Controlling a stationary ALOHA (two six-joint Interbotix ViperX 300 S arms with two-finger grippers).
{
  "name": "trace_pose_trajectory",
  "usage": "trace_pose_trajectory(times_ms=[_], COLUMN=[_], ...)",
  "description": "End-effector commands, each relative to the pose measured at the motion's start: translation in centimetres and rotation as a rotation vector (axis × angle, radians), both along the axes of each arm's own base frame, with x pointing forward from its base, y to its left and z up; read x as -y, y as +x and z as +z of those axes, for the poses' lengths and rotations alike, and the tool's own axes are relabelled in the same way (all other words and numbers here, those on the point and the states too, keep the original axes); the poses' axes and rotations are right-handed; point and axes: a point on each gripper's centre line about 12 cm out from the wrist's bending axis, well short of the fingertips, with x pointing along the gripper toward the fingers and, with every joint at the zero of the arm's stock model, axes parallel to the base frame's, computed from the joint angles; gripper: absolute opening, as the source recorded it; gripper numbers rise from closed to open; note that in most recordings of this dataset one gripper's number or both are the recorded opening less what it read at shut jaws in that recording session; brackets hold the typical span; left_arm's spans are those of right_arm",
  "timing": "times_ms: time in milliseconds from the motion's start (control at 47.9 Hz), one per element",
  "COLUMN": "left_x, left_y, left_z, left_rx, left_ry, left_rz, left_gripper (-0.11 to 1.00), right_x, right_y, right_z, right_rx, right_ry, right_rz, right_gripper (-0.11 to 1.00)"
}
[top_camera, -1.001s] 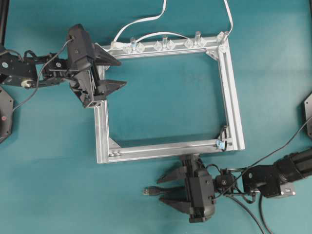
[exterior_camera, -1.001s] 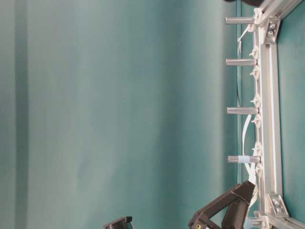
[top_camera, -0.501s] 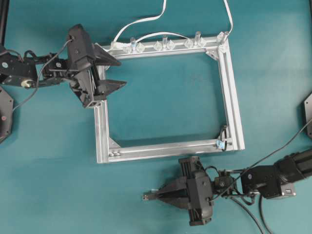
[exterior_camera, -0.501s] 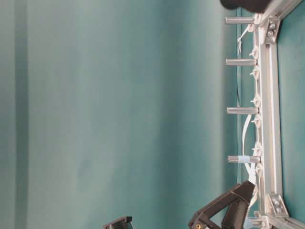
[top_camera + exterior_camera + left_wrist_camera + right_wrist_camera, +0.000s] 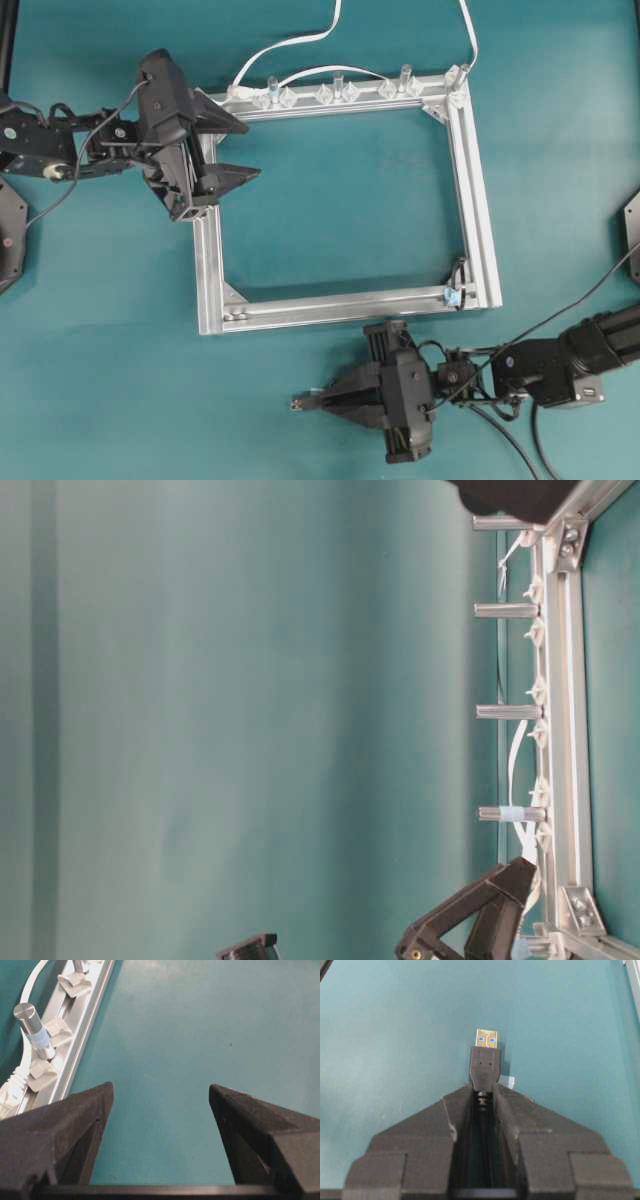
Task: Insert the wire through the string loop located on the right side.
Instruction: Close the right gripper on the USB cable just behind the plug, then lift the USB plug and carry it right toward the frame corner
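Note:
The wire ends in a flat metal-tipped plug (image 5: pixel 485 1057) that sticks out ahead of my right gripper (image 5: pixel 483 1089). The jaws are shut on the plug's black neck, and the thin cable runs back between the fingers. From overhead, the right gripper (image 5: pixel 322 402) lies low over the mat, below the frame's near rail, with the plug (image 5: pixel 300 404) pointing left. The string loop (image 5: pixel 459 272) stands at the frame's lower right corner, up and to the right of the gripper, clear of it. My left gripper (image 5: pixel 252 151) is open and empty at the frame's upper left corner; in its wrist view the left gripper (image 5: pixel 160 1087) shows only mat between its fingers.
A rectangular aluminium frame (image 5: pixel 480 200) lies on the teal mat. Several metal pegs (image 5: pixel 337 80) stand on its far rail, and a white flat cable (image 5: pixel 290 42) curves behind them. A peg with a pale-blue band (image 5: pixel 35 1030) is close to my left finger. Black arm leads (image 5: pixel 520 440) trail at lower right.
My right gripper has shut on the plug, which lay loose between its open fingers a second ago. The left gripper has not moved.

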Motion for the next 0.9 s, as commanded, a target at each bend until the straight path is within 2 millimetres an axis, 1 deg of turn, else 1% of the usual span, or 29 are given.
trace_pose_trajectory(times_ms=[0, 188, 313, 522, 626, 876], left_x=[0.0, 0.0, 0.0, 0.0, 0.0, 0.0], left_y=[0.5, 0.4, 0.4, 0.5, 0.5, 0.4], left_z=[1.0, 0.8, 0.9, 1.0, 1.0, 1.0], left_rx=[0.034, 0.029, 0.031, 0.034, 0.035, 0.035], left_ry=[0.016, 0.015, 0.015, 0.016, 0.016, 0.016], left_rz=[-0.008, -0.008, -0.008, -0.008, -0.008, -0.008], left_gripper=[0.79, 0.79, 0.79, 0.79, 0.79, 0.79], right_x=[1.0, 1.2, 1.4, 1.5, 1.5, 1.6], right_y=[0.6, 0.5, 0.4, 0.5, 0.7, 0.7], right_z=[0.7, 2.8, 4.5, 7.1, 7.8, 7.7], right_rx=[0.005, -0.003, -0.005, 0.024, 0.038, 0.029], right_ry=[0.011, 0.017, -0.003, -0.021, -0.013, -0.013], right_rz=[-0.029, -0.012, 0.019, 0.048, 0.046, 0.046], right_gripper=[0.16, 0.16, 0.16, 0.16, 0.16, 0.16])
